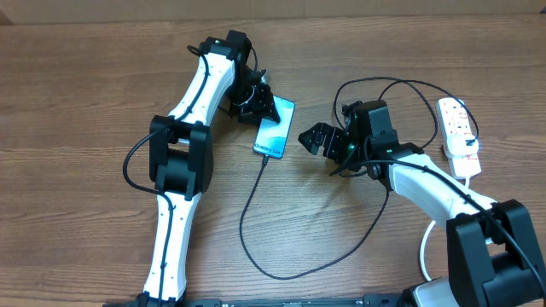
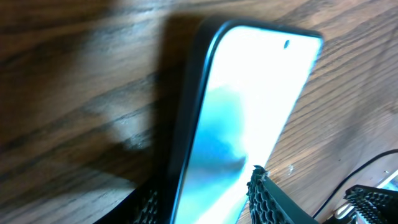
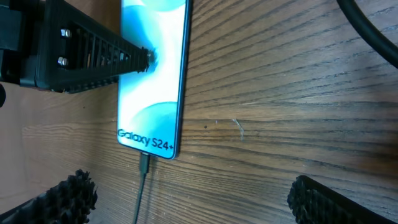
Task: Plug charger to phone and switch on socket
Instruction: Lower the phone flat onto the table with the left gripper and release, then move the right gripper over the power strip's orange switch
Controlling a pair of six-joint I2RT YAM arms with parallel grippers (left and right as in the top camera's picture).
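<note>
The left jaws stood partly apart over the upper part of the phone's screen; whether they pressed it could not be told. The right jaws gaped wide and held nothing, just right of the phone's lower end, over bare desk (image 1: pixel 85 85). One charger (image 3: pixel 144 163) sat plugged into the phone's bottom edge. One socket (image 1: pixel 458 136) lay well apart, near the desk's right edge.
</note>
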